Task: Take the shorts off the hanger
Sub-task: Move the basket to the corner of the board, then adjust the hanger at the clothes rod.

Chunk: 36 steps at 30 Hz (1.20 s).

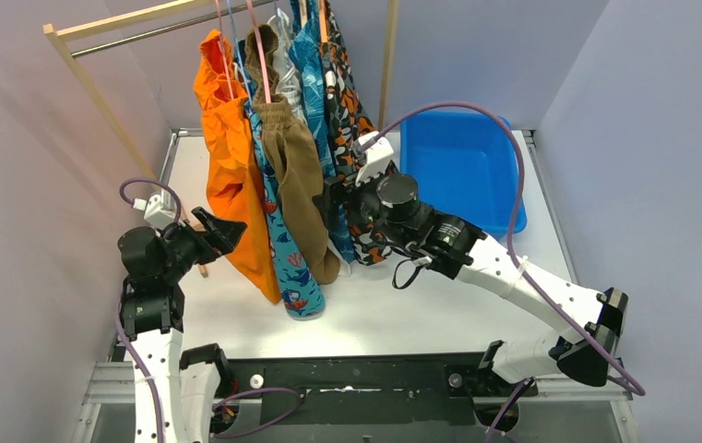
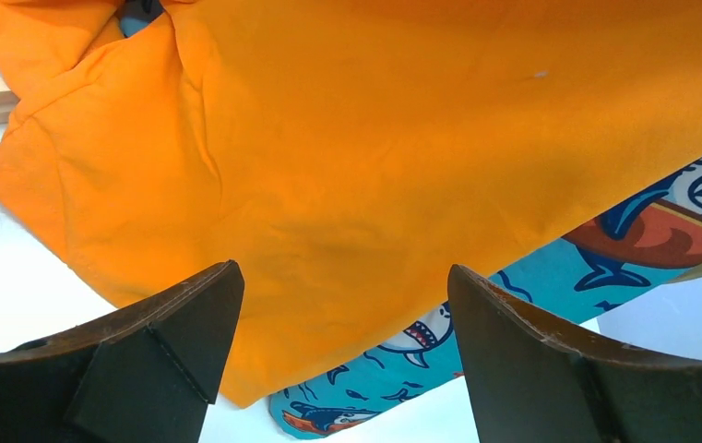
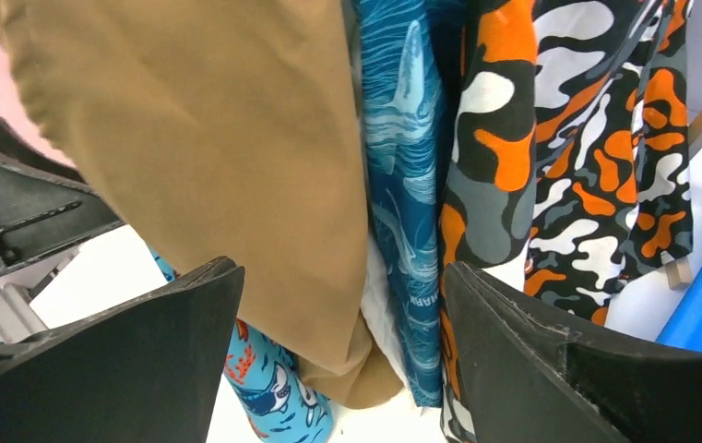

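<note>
1. The shorts (image 1: 291,166) are soft cloth. They hang in a tight bunch on thin hangers (image 1: 259,46) from a shiny rail (image 1: 162,29), at 12 o'clock over the white table (image 1: 402,305).
2. In the top view, from 9 o'clock to 3 o'clock, come the orange pair (image 1: 232,185), the shark pair (image 1: 293,272), the brown pair (image 1: 303,185), the blue wavy pair (image 1: 312,74) and the camo pair (image 1: 347,111).
3. The orange pair is plain and smooth, with a few soft creases. The shark pair is teal with little sharks on it. The brown pair is plain and looks thicker. A bit of white cloth (image 3: 376,305) peeks out between the brown pair and the blue wavy pair. The camo pair has orange, black, white and grey blobs.
4. The left gripper (image 2: 345,272) is at 9 o'clock of the bunch, just beside the low part of the orange pair. Its two dark, pointy fingers are spread wide and pinch nothing.
5. The right gripper (image 3: 342,272) is at 3 o'clock of the bunch. Its fingers are spread wide too and pinch nothing. The brown pair and the blue wavy pair hang in front of the gap.
6. A slanted wooden leg (image 1: 98,101) stands close to the left gripper at 9 o'clock. A smooth blue tub (image 1: 462,166) with round corners sits at 2 o'clock on the table. White table top shows at 6 o'clock of the bunch, between the two arms. Grey walls stand close on both sides.
</note>
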### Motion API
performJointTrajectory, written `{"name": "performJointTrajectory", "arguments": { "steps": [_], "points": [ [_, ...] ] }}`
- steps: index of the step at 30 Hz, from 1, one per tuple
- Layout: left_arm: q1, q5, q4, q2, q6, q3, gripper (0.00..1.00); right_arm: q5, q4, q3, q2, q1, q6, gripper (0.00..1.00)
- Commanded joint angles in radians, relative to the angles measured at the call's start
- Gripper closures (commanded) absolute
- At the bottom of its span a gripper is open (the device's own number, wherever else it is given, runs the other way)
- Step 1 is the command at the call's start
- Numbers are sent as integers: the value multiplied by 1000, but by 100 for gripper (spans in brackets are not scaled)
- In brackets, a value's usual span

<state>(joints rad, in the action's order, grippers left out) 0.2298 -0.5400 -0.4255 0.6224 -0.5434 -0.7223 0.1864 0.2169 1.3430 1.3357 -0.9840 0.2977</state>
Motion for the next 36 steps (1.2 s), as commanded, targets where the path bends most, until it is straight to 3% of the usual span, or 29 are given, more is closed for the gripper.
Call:
{"name": "performJointTrajectory", "arguments": {
  "steps": [1,7,11,14,18,23,32,36],
  "points": [
    [-3,-38,88,1,5,19,18,-64,-102,11,-24,-41,-9,21],
    [-3,138,42,17,38,17,18,-169,-197,34,19,-202,-1,34],
    [-2,285,7,15,44,13,17,-112,-105,235,161,-315,-103,34],
    [-2,434,-23,6,26,12,14,-44,-35,394,283,-324,-138,34],
    [-3,553,-58,-9,20,14,11,135,52,598,435,-310,-198,32],
    [-4,562,-74,-27,22,32,11,307,246,908,621,-239,-203,32],
    [-12,519,-53,-38,16,61,11,196,250,841,569,-93,-152,28],
    [-19,514,-57,-43,11,61,11,150,290,859,568,-28,-203,26]
  ]
}}
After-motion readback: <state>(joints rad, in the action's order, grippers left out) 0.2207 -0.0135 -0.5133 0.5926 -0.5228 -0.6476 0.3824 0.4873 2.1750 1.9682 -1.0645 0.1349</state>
